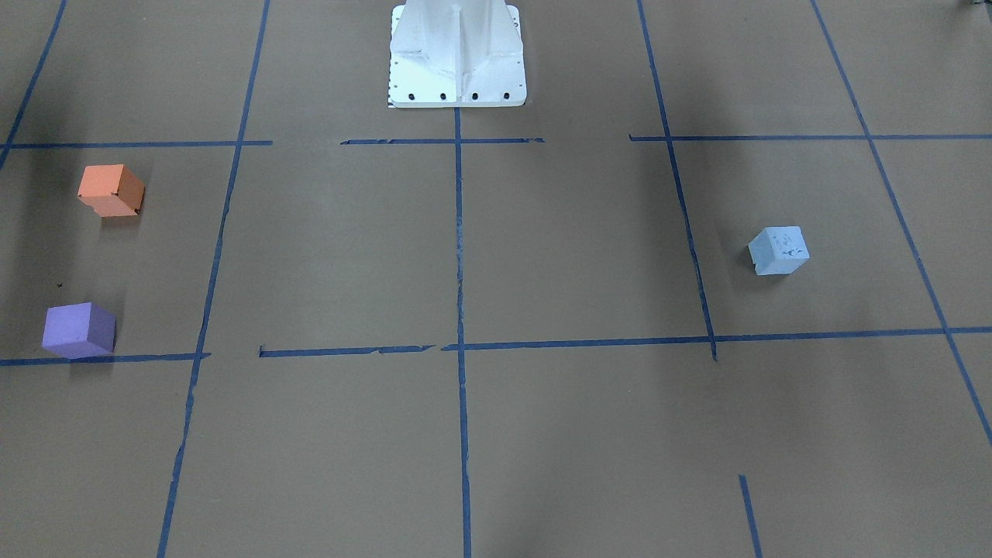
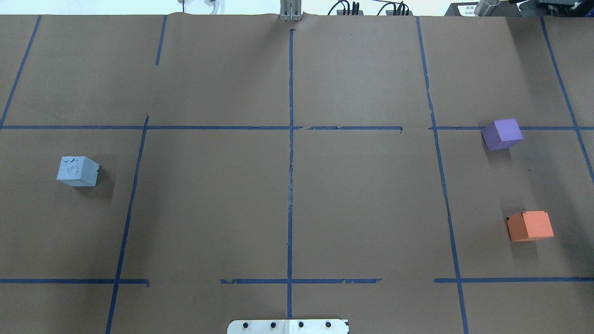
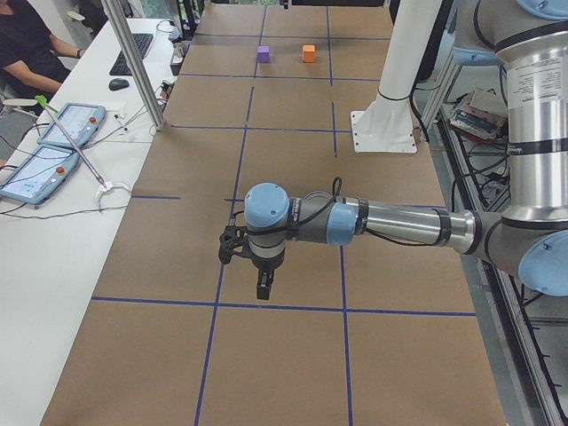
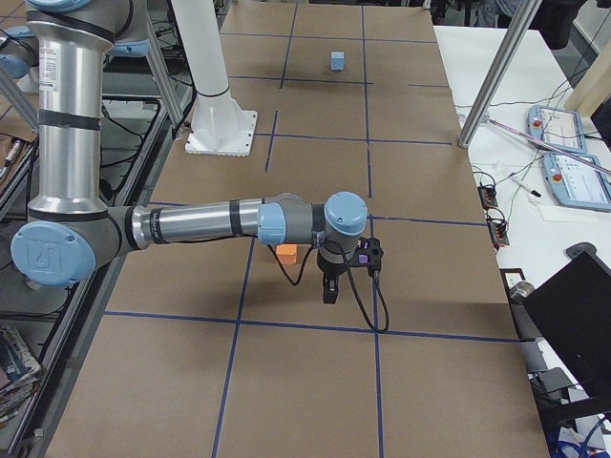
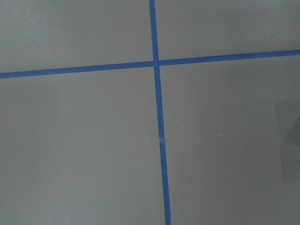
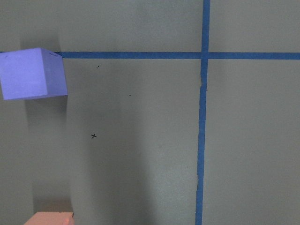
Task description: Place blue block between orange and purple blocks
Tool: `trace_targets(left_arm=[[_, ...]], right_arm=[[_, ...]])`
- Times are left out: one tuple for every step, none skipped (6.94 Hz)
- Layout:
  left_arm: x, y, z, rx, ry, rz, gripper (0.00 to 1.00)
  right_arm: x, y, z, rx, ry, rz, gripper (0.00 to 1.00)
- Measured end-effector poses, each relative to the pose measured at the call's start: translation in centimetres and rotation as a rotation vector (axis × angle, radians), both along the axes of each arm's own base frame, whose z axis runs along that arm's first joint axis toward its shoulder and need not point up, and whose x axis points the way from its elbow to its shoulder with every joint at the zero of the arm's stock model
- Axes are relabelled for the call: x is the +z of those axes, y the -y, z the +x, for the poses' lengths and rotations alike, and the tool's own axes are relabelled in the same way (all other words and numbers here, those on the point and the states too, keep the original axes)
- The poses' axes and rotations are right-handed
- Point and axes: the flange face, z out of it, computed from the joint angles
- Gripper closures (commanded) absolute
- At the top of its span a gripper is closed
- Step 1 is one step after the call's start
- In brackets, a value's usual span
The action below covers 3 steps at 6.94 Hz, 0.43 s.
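Observation:
The light blue block (image 2: 77, 171) sits alone on the brown paper on the robot's left side; it also shows in the front view (image 1: 778, 250). The purple block (image 2: 502, 134) and the orange block (image 2: 529, 226) sit apart on the right side, with a bare gap between them. The right wrist view shows the purple block (image 6: 33, 73) at the upper left and the orange block's edge (image 6: 49, 218) at the bottom. My left gripper (image 3: 264, 286) and right gripper (image 4: 329, 291) hang above the table and show only in the side views. I cannot tell whether they are open or shut.
The white robot base (image 1: 457, 54) stands at the table's middle edge. Blue tape lines (image 2: 290, 153) grid the paper. A metal post (image 3: 133, 62) and a side desk with tablets (image 3: 71, 124) stand past the table's far edge, where a person sits.

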Motion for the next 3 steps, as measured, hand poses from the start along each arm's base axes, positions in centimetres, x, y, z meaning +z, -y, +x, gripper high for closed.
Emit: trace_targets(left_arm=[[-0.13, 0.05, 0.05, 0.0, -0.001, 0.005, 0.0], [-0.4, 0.18, 0.1, 0.001, -0.001, 0.023, 0.0], [-0.7, 0.35, 0.21, 0.003, -0.002, 0.044, 0.0]], right_arm=[[-0.16, -0.42, 0.04, 0.0, 0.0, 0.002, 0.0], [-0.26, -0.66, 0.07, 0.0, 0.0, 0.004, 0.0], [-0.29, -0.72, 0.08, 0.0, 0.0, 0.004, 0.0]])
